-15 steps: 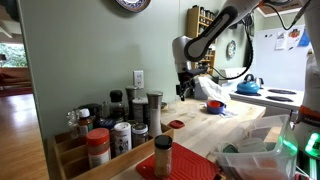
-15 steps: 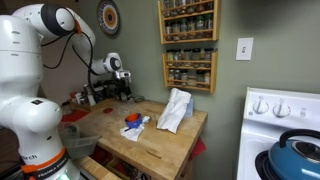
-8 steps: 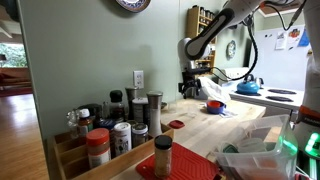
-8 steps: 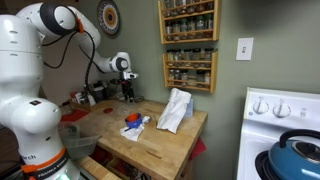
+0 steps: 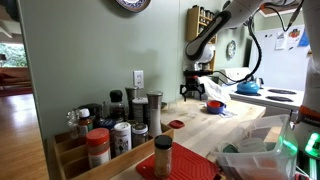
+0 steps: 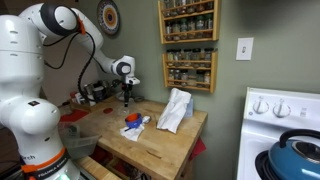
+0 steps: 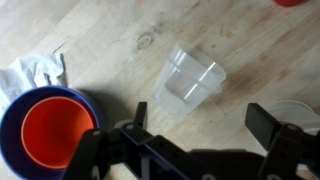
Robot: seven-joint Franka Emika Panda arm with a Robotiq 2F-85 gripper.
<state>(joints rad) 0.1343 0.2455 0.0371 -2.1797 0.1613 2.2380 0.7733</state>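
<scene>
Gripper (image 7: 200,125) swung over since 1 s ago, now held above worktop (image 7: 120,40), spread, empty. Clear cup (image 7: 190,82) thus brought just ahead, betw. fingers' line; orange bowl (image 7: 45,125) beside.

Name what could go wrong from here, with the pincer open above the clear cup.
The clear cup looks thin and light: the open pincer might crush it or flick it away if it closes off centre. The orange bowl sits near one finger, so a descent could bump it. The cup is see-through against the counter, so its edges are hard to judge.
</scene>
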